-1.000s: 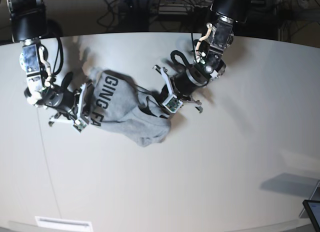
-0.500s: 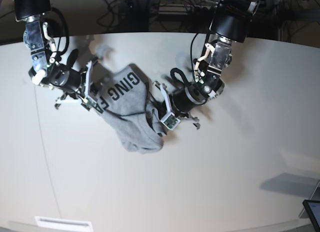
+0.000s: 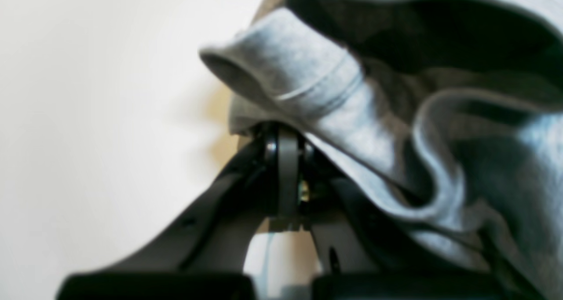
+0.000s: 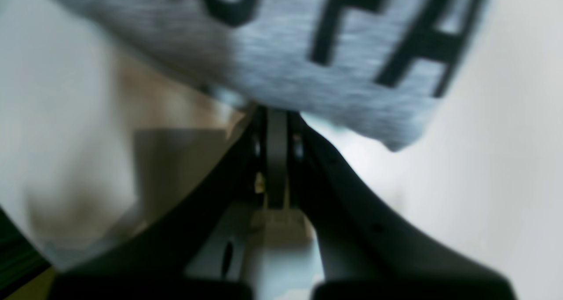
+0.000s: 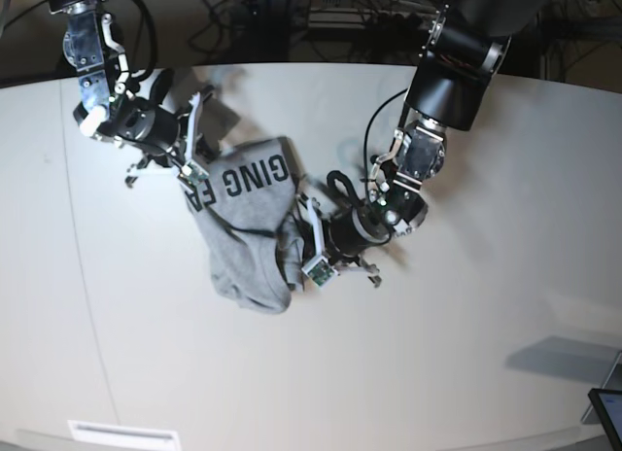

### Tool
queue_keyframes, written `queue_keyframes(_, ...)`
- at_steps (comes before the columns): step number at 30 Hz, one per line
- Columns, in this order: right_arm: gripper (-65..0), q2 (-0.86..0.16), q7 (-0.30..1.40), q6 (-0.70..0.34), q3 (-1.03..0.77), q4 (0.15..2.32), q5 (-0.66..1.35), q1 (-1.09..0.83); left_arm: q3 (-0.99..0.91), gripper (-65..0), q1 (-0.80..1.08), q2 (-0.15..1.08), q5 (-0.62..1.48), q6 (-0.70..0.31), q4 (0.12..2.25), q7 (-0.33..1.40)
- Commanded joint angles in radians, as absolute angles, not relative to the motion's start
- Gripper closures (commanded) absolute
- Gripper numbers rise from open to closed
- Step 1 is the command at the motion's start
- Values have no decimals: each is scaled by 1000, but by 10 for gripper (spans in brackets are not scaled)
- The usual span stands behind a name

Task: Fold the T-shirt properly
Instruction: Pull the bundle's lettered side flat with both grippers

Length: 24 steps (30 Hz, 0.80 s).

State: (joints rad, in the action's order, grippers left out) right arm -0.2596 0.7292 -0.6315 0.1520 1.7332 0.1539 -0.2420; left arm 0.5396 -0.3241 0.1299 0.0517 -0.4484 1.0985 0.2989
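Both arms have the T-shirt (image 5: 248, 227) pinched between them, slung as a crumpled grey bundle just over the white table (image 5: 437, 373), towards its far left part in the base view. The right gripper (image 5: 191, 174) is clamped shut on the lettered edge; its wrist camera shows the jaws closed together with the cloth and its black capitals bunched right at their tips (image 4: 308, 49). The left gripper (image 5: 313, 252) is likewise closed on the opposite side, with a hemmed fold (image 3: 316, 93) draped over its tips in its own wrist view. I judge this to be the early spreading step: the shirt is not yet laid flat, let alone folded, and most of it hangs in a slack pouch between the two holds. The next move calls for drawing the two holds well apart, so the cloth goes taut, and then lowering it onto the table as a flat sheet. Whether the arms hold matching corners I cannot tell; if they do not, the shirt will likely land twisted and need a regrasp.
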Motion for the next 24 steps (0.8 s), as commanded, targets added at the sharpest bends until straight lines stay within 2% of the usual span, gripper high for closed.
queue_keyframes(1, 0, -262, 845, -679, 173, 1722, 140, -278, 541, 0, -354, 117, 33, -450, 1090, 328)
queue_keyframes(9, 0, -236, 855, -671, 170, 1742, 140, -294, 541, 0, -433, 85, 31, -450, 987, 274)
queue_keyframes(13, 0, -271, 862, -590, 168, 1742, 58, -274, 532, 0, -383, 113, 33, -450, 1084, 298)
queue_keyframes(19, 0, -272, 892, -585, 156, 1735, -119, -225, 529, 0, -257, 225, 41, -449, 1299, 389)
queue_keyframes(24, 0, -268, 951, -587, 71, 1735, -131, -177, 464, 0, -162, 240, 35, -449, 1432, 449)
